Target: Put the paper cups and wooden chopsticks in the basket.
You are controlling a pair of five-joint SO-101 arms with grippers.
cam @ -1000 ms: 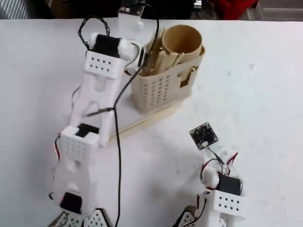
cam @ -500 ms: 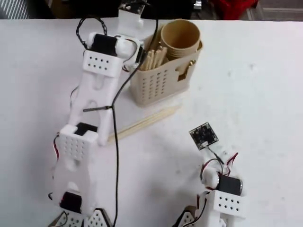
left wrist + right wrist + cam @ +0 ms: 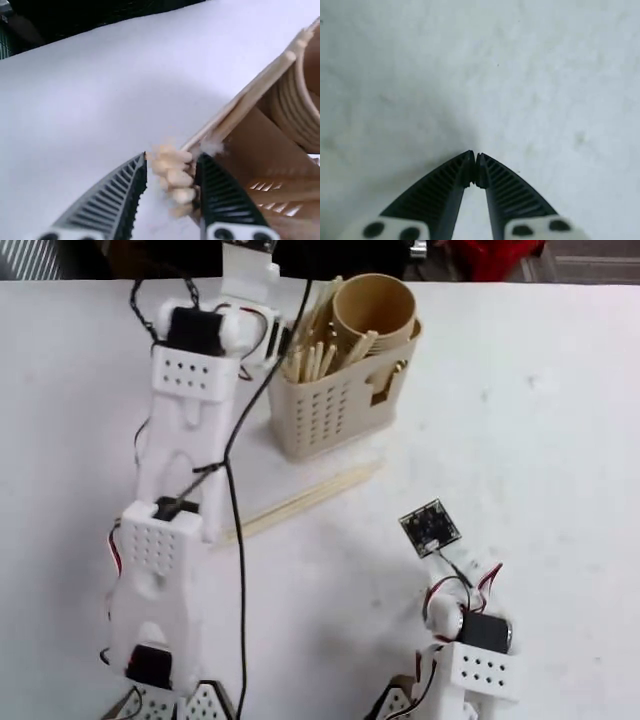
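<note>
Near far edge of white table (image 3: 560, 440): cream perforated plastic basket (image 3: 335, 415), upright. Inside it, stack of tan paper cups (image 3: 373, 308) at one end, bundle of pale wooden chopsticks (image 3: 312, 348) leaning at the other. Left gripper (image 3: 171, 161) partly closed, black ribbed jaws clamping top ends of the bundle, cup stack just beside. Right gripper (image 3: 474, 159) jaws pressed together, holding nothing, over bare table. Loose wooden chopsticks (image 3: 305, 502) flat on table just in front of basket, beside left arm (image 3: 170, 490). Small black circuit board (image 3: 430, 527) near right arm (image 3: 465, 650).
</note>
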